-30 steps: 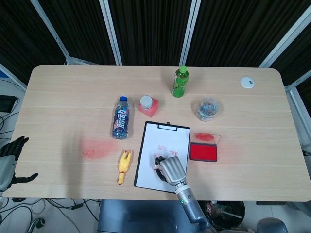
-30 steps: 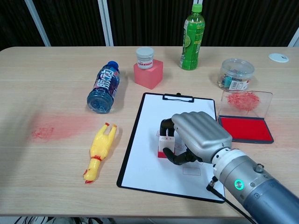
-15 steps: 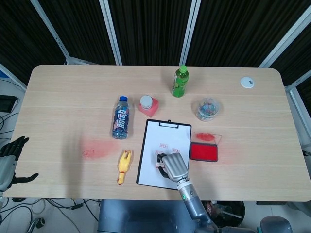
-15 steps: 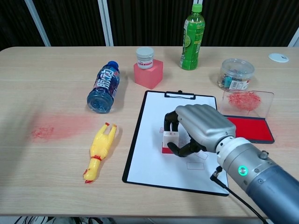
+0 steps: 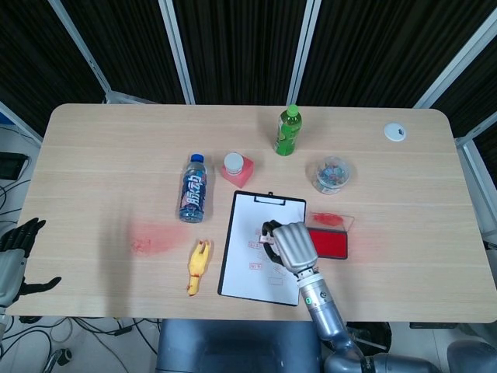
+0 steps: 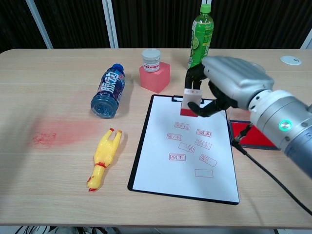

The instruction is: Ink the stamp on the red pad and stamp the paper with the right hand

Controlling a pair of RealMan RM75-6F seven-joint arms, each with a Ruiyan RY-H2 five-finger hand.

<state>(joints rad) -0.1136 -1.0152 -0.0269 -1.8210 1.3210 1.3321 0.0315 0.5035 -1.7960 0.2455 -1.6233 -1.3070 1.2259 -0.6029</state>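
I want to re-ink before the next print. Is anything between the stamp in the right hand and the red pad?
Nothing visible blocks it. The right hand holds the stamp lifted above the paper; the red pad lies open just beside the clipboard, with its raised clear lid on the far side.

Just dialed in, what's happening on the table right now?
The right hand holds the stamp lifted clear above the top of the paper on the clipboard. The sheet carries several red imprints. The red ink pad lies open just right of the clipboard, partly hidden by the arm in the chest view. The left hand hangs off the table's left edge, holding nothing.
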